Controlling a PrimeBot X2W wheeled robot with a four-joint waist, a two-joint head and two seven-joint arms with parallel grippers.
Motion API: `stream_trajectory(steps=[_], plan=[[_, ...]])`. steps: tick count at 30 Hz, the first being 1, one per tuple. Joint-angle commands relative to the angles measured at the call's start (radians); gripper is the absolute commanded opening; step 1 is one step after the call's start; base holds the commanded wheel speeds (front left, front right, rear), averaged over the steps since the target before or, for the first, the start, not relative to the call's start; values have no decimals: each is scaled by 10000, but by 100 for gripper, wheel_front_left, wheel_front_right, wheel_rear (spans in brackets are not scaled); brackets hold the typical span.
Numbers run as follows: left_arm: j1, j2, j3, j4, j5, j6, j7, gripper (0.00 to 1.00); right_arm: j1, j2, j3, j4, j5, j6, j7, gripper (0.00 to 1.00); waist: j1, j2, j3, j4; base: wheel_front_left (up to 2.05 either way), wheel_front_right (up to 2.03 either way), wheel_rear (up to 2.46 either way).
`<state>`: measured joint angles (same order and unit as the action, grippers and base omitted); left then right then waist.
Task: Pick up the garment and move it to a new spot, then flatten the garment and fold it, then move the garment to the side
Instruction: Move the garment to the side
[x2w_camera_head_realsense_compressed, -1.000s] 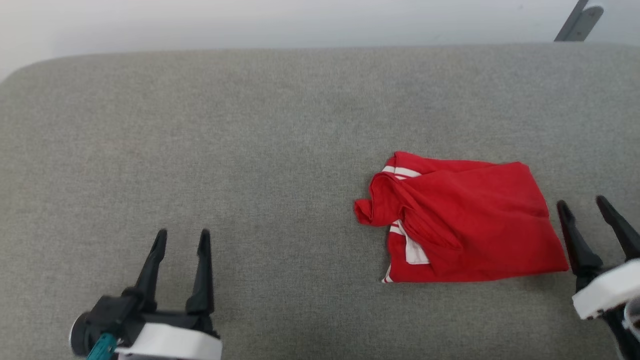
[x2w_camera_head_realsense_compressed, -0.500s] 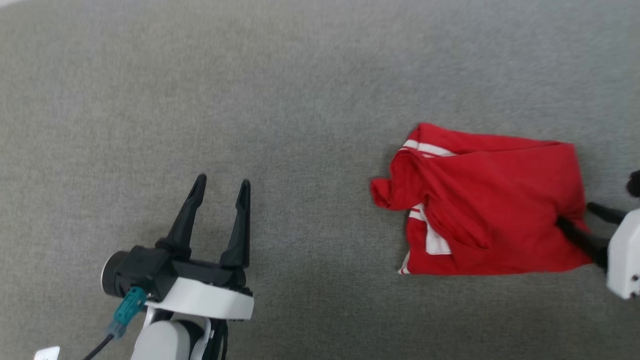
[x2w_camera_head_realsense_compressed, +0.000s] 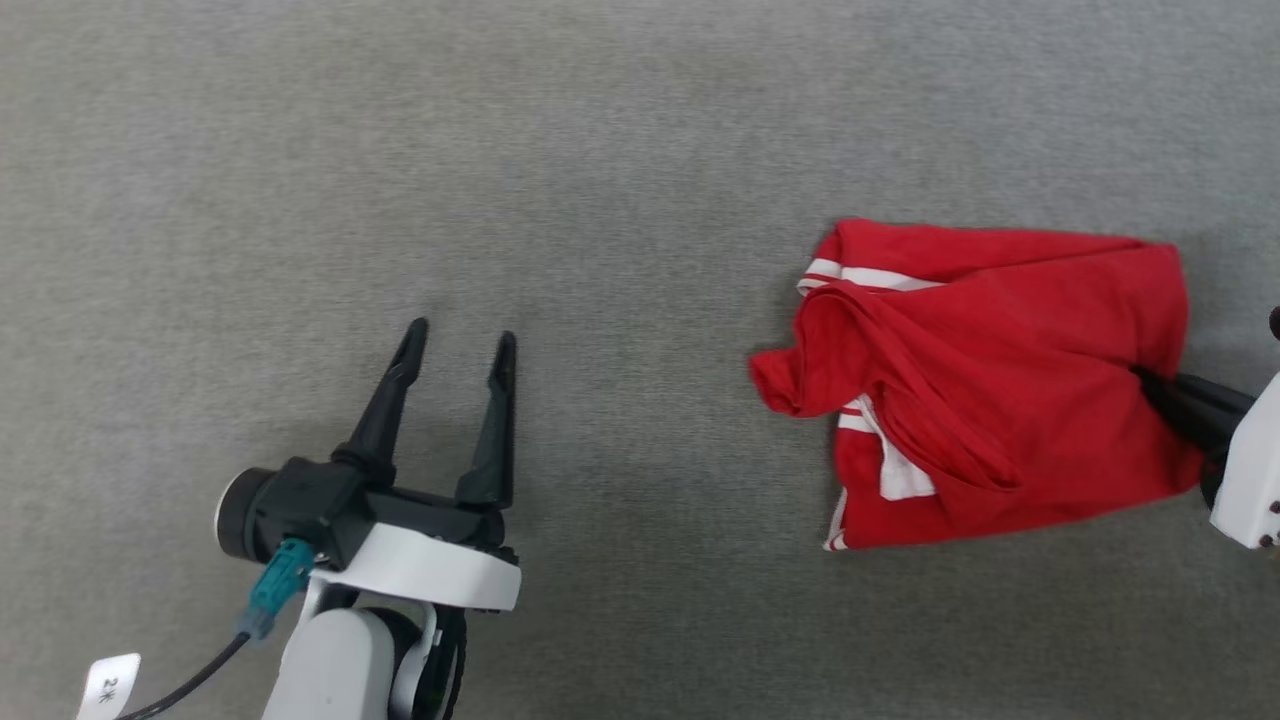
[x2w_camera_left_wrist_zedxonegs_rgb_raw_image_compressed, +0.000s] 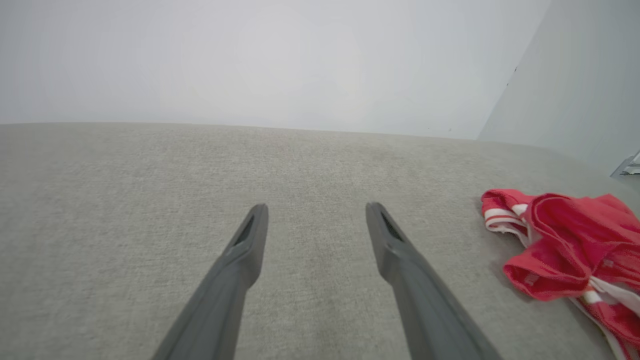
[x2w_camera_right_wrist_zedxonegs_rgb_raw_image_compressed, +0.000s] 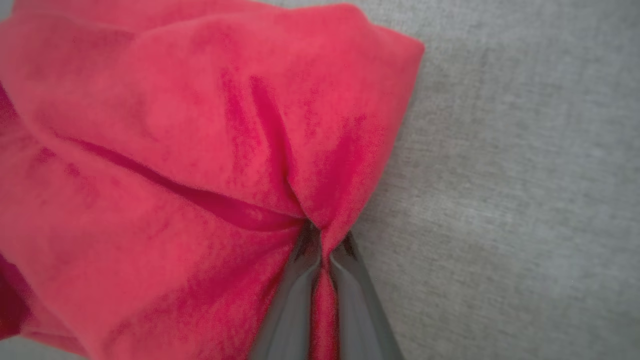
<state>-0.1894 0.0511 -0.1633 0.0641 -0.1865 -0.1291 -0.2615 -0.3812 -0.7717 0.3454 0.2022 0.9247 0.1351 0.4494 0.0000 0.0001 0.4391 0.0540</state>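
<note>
The garment (x2w_camera_head_realsense_compressed: 1000, 390) lies loosely bunched on the right part of a grey fabric surface (x2w_camera_head_realsense_compressed: 600, 150). It is mostly plain red cloth, with red-and-white striped trim (x2w_camera_head_realsense_compressed: 865, 275) showing at its far left corner and more white showing along its near left side. A rounded lump of red cloth sticks out towards the left. The right gripper (x2w_camera_head_realsense_compressed: 1160, 392) reaches in from the right edge of the scene and meets the garment's right border, its dark fingers pressed together on a fold of the cloth. In the right wrist view, a thin ridge of the garment (x2w_camera_right_wrist_zedxonegs_rgb_raw_image_compressed: 175, 125) runs down between the two fingers of that gripper (x2w_camera_right_wrist_zedxonegs_rgb_raw_image_compressed: 322, 245), and creases fan out from the pinch across the cloth. The rest of the garment rests on the surface, with bare grey fabric just to its right. The left gripper (x2w_camera_head_realsense_compressed: 462, 333) is well apart from the garment, on the near left. Its two fingers are spread and point towards the far side, with nothing between them. A teal connector (x2w_camera_head_realsense_compressed: 270, 590) and a dark cable (x2w_camera_head_realsense_compressed: 190, 680) hang at its wrist. In the left wrist view, the garment (x2w_camera_left_wrist_zedxonegs_rgb_raw_image_compressed: 565, 240) lies off to the right of the spread fingers, and a pale wall (x2w_camera_left_wrist_zedxonegs_rgb_raw_image_compressed: 250, 60) rises beyond the far edge of the surface.
</note>
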Motion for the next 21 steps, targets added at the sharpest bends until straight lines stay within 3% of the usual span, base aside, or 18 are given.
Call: stream_trajectory(steps=[1, 10, 16, 21], plan=[[-183, 14, -56, 51, 109, -18, -45, 100, 107, 122, 50, 400, 64, -88, -126, 0, 0, -1, 42, -324, 0, 0, 0], [-1193, 723, -249, -35, 381, -18, -45, 100, -301, -590, -1550, 1476, -37, -48, -1896, 0, 0, -1, 777, -1865, 0, 0, 0], [-2494, 1519, -521, -249, 479, -18, -44, 100, -1218, -852, -2432, 3056, -323, -47, -2750, 0, 0, -1, 1679, -2759, 0, 0, 0], [-3648, 1998, -865, -307, 484, -18, -45, 100, -2495, -843, -2700, 4743, -1015, -47, -3577, 0, 0, -1, 2371, -3057, 0, 0, 0]])
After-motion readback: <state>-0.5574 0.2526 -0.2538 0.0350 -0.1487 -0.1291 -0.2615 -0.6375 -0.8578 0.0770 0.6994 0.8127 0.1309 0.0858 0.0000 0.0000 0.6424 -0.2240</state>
